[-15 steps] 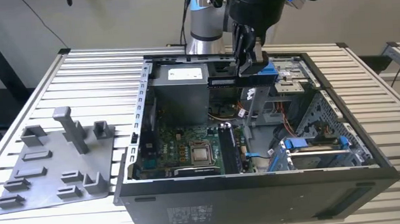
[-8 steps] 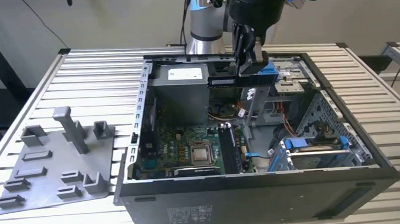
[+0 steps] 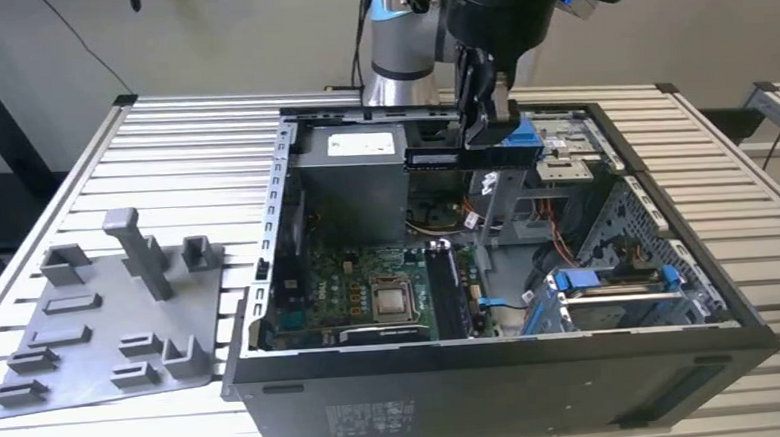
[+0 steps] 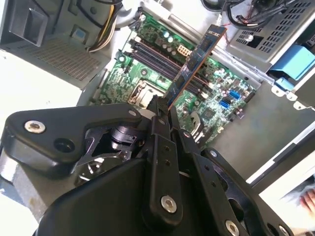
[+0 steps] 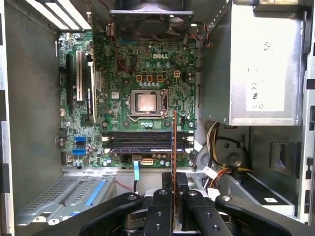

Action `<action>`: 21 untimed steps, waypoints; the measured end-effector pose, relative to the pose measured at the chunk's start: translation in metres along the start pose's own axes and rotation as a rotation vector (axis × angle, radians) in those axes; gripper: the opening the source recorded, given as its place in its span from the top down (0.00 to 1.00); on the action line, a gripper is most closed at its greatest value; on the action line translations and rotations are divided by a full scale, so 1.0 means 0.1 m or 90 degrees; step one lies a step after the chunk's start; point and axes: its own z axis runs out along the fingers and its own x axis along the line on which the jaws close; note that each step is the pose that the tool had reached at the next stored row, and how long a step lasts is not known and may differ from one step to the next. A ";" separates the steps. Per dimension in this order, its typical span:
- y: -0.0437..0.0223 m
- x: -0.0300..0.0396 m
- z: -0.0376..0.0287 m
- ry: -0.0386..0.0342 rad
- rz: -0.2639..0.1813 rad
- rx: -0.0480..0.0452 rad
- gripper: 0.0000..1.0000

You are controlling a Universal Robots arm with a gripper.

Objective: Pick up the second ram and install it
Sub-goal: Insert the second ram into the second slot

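My gripper [image 3: 488, 133] hangs above the open computer case, shut on the second ram [image 3: 446, 156]. In the exterior view the stick is a dark horizontal strip held over the back of the case. In the second wrist view the second ram [image 4: 197, 61] sticks out from between the fingers [image 4: 158, 129] as a long blue-edged card with dark chips. In the first wrist view it appears edge-on as a thin strip [image 5: 174, 142] above the long black slots [image 5: 145, 140] on the green motherboard [image 5: 142, 73]. The stick is clear of the slots.
A silver power supply [image 5: 256, 64] fills one end of the case, with cables [image 5: 216, 147] beside it. The bare processor [image 5: 146, 102] sits mid-board. A drive cage with blue clips [image 3: 608, 287] stands on the exterior view's right. On the left, a grey fixture plate [image 3: 115, 323] lies on the slatted table.
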 end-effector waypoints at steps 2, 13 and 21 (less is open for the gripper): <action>0.000 0.000 0.001 -0.0001 0.015 0.0004 0.86; 0.000 0.000 0.005 -0.0005 0.095 0.0026 0.86; 0.000 0.000 0.009 -0.0008 0.154 0.0042 0.86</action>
